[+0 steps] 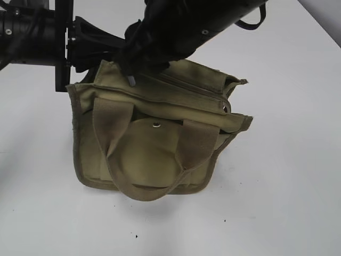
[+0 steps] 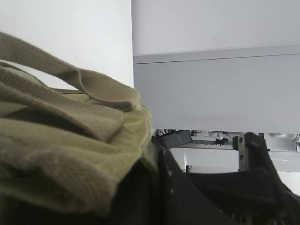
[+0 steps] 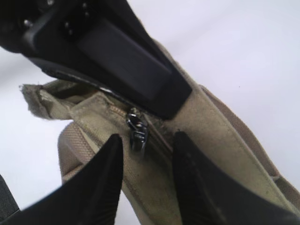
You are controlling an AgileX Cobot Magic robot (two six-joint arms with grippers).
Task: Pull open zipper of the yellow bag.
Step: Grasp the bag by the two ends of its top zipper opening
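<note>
The yellow bag (image 1: pixel 154 154) stands upright on the white table, its front flap facing me. Its zipper (image 1: pixel 186 85) runs along the top, with the small metal pull tab (image 1: pixel 131 81) at the left end. My left gripper (image 1: pixel 90 61) comes in from the left and is shut on the bag's top left corner; the left wrist view shows canvas (image 2: pixel 56 140) pinched beside a black finger (image 2: pixel 164 187). My right gripper (image 3: pixel 148 137) reaches across from the upper right. It is open, and the pull tab (image 3: pixel 137 131) hangs free between its fingertips, touching neither.
A webbing handle (image 1: pixel 144 192) droops over the front flap, below a round snap button (image 1: pixel 156 125). The white tabletop (image 1: pixel 287 186) spreads all round the bag. In the right wrist view the left gripper's black body (image 3: pixel 122 61) sits just beyond the pull tab.
</note>
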